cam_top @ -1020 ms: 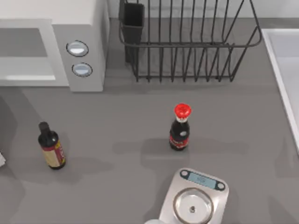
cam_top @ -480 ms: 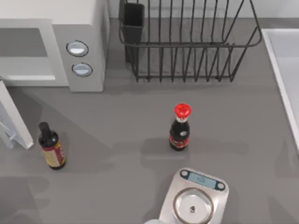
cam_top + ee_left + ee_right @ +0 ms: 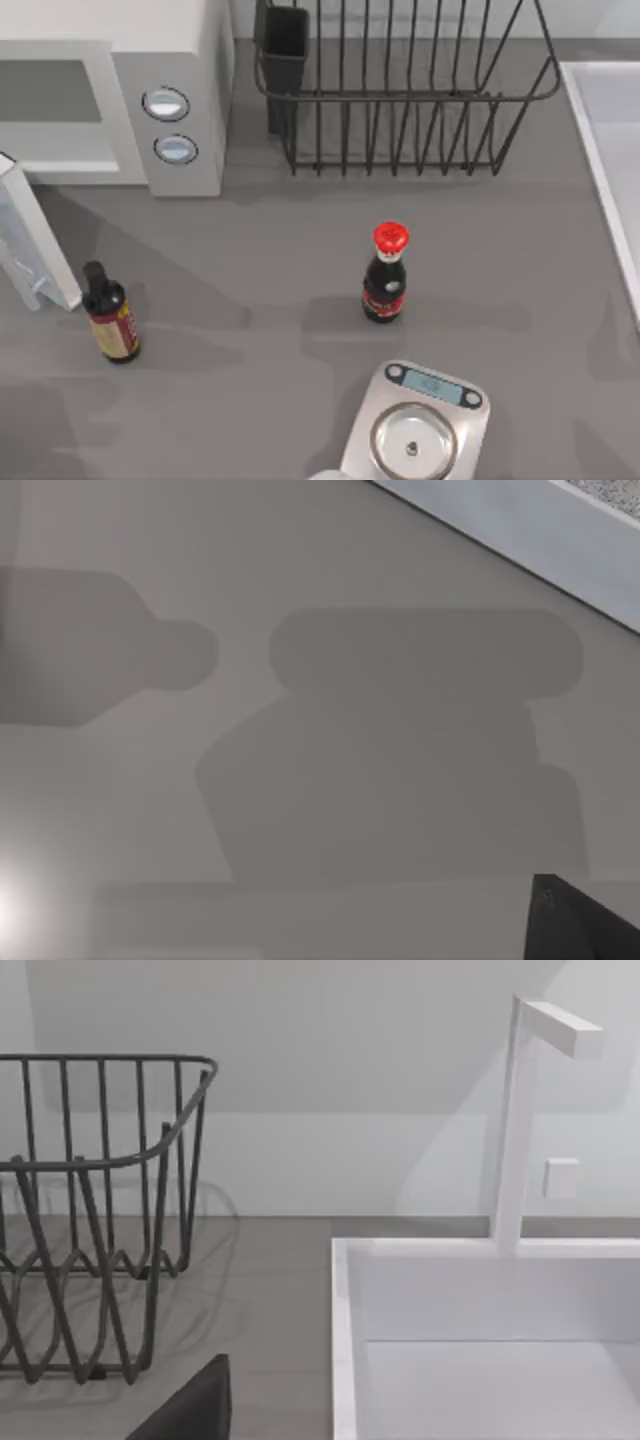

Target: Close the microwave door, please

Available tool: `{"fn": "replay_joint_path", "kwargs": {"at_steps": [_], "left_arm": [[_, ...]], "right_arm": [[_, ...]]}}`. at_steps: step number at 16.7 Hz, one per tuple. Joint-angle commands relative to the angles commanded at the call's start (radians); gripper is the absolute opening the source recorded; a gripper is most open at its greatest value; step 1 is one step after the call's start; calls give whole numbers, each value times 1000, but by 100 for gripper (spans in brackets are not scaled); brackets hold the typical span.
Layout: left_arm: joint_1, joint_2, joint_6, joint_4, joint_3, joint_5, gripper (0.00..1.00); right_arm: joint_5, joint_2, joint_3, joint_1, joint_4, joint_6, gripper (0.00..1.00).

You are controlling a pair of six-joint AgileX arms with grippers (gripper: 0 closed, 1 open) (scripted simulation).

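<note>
The white microwave [image 3: 170,40] stands at the table's back left, its cavity [image 3: 50,110] open beside the grey panel with two dials [image 3: 166,103]. The microwave door [image 3: 40,240] is a thick white panel swung out at the far left, angled from the cavity's left side toward the front. Its free end sits just left of a dark bottle [image 3: 110,315]. A dark part of my left gripper [image 3: 575,925] shows over a grey surface with a bottle-shaped shadow. A dark part of my right gripper [image 3: 190,1410] shows near the rack and sink, away from the microwave.
A red-capped bottle [image 3: 385,275] stands mid-table, with a silver scale [image 3: 418,425] at the front. A black wire dish rack [image 3: 400,100] is behind it, to the microwave's right. A white sink [image 3: 610,150] with its faucet [image 3: 520,1110] runs along the right edge.
The door has come into view from the left edge and swung toward the microwave, its free end now beside the dark bottle. Bottles and scale have not moved.
</note>
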Motion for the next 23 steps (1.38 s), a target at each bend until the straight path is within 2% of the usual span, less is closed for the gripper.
{"fn": "replay_joint_path", "kwargs": {"at_steps": [10, 12, 18, 23], "left_arm": [[-448, -177, -336, 18, -110, -295, 0], [-474, -192, -360, 20, -118, -318, 0], [-466, -188, -357, 13, -101, -315, 0], [-458, -152, -331, -51, 81, -300, 0]], "right_arm": [[0, 0, 0, 0, 0, 0, 100], [0, 0, 0, 0, 0, 0, 100], [0, 0, 0, 0, 0, 0, 100], [0, 0, 0, 0, 0, 0, 100]]}}
